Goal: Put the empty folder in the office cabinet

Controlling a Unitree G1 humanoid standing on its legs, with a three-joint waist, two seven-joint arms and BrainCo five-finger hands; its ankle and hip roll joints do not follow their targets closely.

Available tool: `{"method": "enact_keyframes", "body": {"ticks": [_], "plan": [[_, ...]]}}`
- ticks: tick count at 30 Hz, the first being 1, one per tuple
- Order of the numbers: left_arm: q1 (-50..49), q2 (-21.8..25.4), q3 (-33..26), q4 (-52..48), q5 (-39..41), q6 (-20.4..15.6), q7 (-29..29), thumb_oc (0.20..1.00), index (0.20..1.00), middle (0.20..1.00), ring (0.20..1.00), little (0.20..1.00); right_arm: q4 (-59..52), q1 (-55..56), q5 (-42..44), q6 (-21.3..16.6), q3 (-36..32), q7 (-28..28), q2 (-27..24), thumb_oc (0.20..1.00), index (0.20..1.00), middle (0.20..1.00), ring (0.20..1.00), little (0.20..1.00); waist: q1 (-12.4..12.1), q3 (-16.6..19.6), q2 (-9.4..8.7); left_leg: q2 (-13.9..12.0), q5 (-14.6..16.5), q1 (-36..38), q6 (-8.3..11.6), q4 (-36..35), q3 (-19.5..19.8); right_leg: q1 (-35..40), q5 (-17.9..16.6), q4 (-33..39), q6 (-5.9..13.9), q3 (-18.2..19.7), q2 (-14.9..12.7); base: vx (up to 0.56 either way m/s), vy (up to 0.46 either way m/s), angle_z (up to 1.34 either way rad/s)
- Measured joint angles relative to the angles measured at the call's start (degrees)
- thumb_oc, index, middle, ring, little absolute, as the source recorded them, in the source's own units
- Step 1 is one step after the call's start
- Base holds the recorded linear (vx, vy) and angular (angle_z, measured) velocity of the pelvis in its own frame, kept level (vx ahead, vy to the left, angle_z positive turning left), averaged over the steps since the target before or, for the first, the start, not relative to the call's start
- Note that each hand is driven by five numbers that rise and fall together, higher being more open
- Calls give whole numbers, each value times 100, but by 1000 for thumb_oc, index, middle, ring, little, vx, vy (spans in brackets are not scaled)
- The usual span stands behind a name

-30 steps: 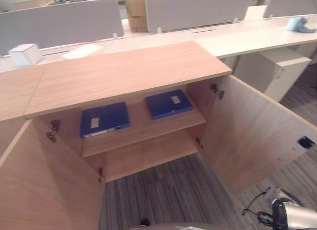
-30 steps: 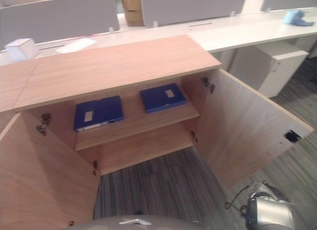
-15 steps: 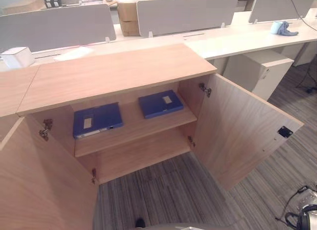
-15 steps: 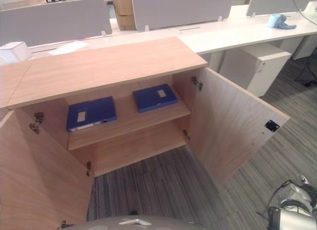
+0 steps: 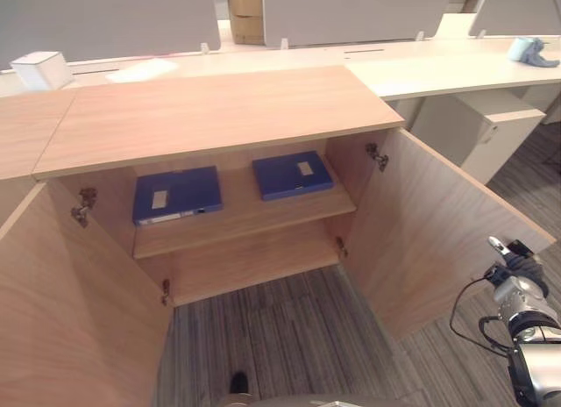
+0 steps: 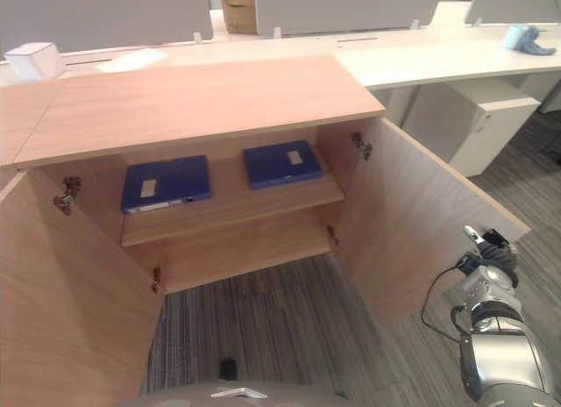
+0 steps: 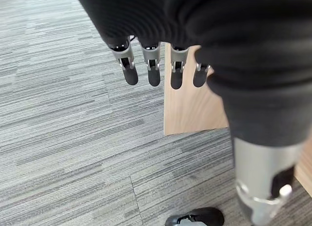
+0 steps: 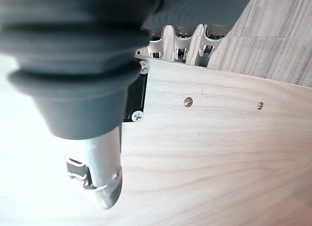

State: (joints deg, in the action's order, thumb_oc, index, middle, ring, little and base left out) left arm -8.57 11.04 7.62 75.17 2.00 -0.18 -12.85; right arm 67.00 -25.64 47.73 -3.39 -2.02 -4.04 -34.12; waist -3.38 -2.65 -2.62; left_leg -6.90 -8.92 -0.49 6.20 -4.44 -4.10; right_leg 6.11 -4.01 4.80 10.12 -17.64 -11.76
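Note:
The wooden office cabinet (image 5: 219,113) stands with both doors swung wide. Two blue folders lie flat on its upper shelf, one at the left (image 5: 178,195) and one at the right (image 5: 292,174), each with a white label. The lower shelf is bare. My right hand (image 5: 517,275) is at the outer edge of the right door (image 5: 438,240); in the right wrist view the hand (image 8: 180,46) is close against the door's inner face by a black latch plate (image 8: 136,94). My left hand (image 7: 151,72) hangs open over the carpet beside the left door (image 5: 70,319), holding nothing.
Behind the cabinet run pale desks with grey dividers (image 5: 114,21). A white box (image 5: 39,69) sits at the back left, a blue cloth (image 5: 530,50) at the back right. A white pedestal unit (image 5: 478,131) stands right of the cabinet. Striped grey carpet (image 5: 289,337) lies in front.
The camera has shifted a little. My right hand has come up from the lower right corner to the outer edge of the right door. The folders have not moved.

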Motion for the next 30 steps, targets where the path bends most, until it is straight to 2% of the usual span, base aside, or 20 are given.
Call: {"method": "enact_keyframes", "body": {"ticks": [6,10,11,13,14,15,16,17,18,19,22,23,25,27,30], "plan": [[18,-54,-1,-101,3,-24,164,1000,1000,1000,1000,1000,-245,95,-274,163,446,243,184,1000,1000,1000,1000,1000,123,3,65,-37,34,-1,30,-56,-17,-8,20,31,8,2,22,-5,-3,-1],[-9,-79,-11,-94,3,-18,246,1000,1000,1000,1000,1000,-849,490,-252,309,600,314,324,1000,1000,1000,1000,1000,125,18,103,-74,39,-9,21,-57,-27,-31,16,34,-6,20,50,-10,-7,-4],[-37,-115,-55,-103,-2,-8,317,1000,1000,1000,1000,1000,-1579,919,-277,402,1189,355,292,1000,1000,1000,1000,1000,143,24,113,-105,39,-23,21,-58,-55,-54,0,35,-25,88,81,-30,-22,-25],[-97,-124,-53,-149,-6,-1,389,1000,1000,1000,1000,1000,-2640,1444,-325,660,1890,419,13,1000,1000,1000,1000,1000,205,29,112,-159,35,-12,27,-59,-103,-83,-21,36,-52,128,124,-27,-14,-24],[-184,-134,-83,-206,-10,-14,479,1000,1000,1000,1000,1000,-3487,1685,-494,987,2527,1049,-373,1000,1000,1000,1000,1000,345,28,118,-203,22,-7,46,-59,-108,-98,-40,37,-71,132,163,-31,-23,-15],[-163,-141,-91,-287,-10,-11,511,1000,1000,1000,1000,1000,-3956,1781,-576,1138,2869,1371,-501,1000,1000,1000,1000,1000,371,30,133,-219,17,6,52,-59,-106,-97,-51,37,-85,133,181,-33,-23,-11],[-162,-177,-91,-381,-11,-66,565,1000,1000,1000,1000,1000,-4400,1877,-621,1246,3174,1834,-449,1000,1000,1000,1000,1000,366,70,183,-252,3,11,73,-58,-63,-87,-53,37,-88,129,225,-32,-29,2],[-149,-226,-88,-458,-15,-93,588,1000,1000,1000,1000,1000,-4648,1915,-620,1268,3395,2026,-315,1000,1000,1000,1000,1000,351,145,225,-265,-3,-18,85,-59,-33,-91,-51,37,-91,114,243,-26,-23,14],[-105,-298,-91,-517,-14,-94,619,1000,1000,1000,1000,1000,-4817,1929,-611,1275,3497,2142,-161,1000,1000,1000,1000,1000,282,177,264,-268,-8,-24,96,-58,-8,-99,-42,36,-104,88,248,-24,-22,25],[-32,-392,-84,-547,-15,-123,643,1000,1000,1000,1000,1000,-4894,1999,-599,1335,3532,2492,131,1000,1000,1000,1000,1000,162,245,344,-267,-9,-76,99,-58,16,-112,-35,33,-112,54,243,-20,-15,31],[44,-456,-83,-558,-15,-185,675,1000,1000,1000,1000,1000,-5095,2500,-489,1460,3708,3169,594,1000,1000,1000,1000,1000,-87,321,422,-237,-9,-154,99,-56,95,-105,-4,21,-138,-85,203,-10,-7,37],[-54,-487,-88,-496,-13,-152,681,1000,1000,1000,1000,1000,-5062,2822,-420,1720,4088,3408,832,1000,1000,1000,1000,1000,-90,302,482,-172,-15,-212,101,-56,138,-120,2,23,-120,-165,155,-11,-10,26],[-102,-463,-113,-402,-12,-120,684,1000,1000,1000,1000,1000,-5036,3219,-372,1743,3987,3506,924,1000,1000,1000,1000,1000,-97,293,519,-127,-57,-226,94,-54,149,-100,-8,15,-92,-182,120,-5,-14,15],[-147,-410,-125,-321,-11,-110,704,1000,1000,1000,1000,1000,-4867,3543,-369,1754,3929,3570,929,1000,1000,1000,1000,1000,-57,285,478,-120,-59,-197,99,-55,144,-82,-2,22,-75,-179,113,0,0,0],[-182,-424,-126,-337,-1,-120,779,1000,1000,1000,1000,1000,-4481,3683,-318,1737,3492,3559,909,1000,1000,1000,1000,1000,40,218,403,-140,-59,-188,99,-57,148,-71,-5,32,-70,-179,129,0,0,0]]}}
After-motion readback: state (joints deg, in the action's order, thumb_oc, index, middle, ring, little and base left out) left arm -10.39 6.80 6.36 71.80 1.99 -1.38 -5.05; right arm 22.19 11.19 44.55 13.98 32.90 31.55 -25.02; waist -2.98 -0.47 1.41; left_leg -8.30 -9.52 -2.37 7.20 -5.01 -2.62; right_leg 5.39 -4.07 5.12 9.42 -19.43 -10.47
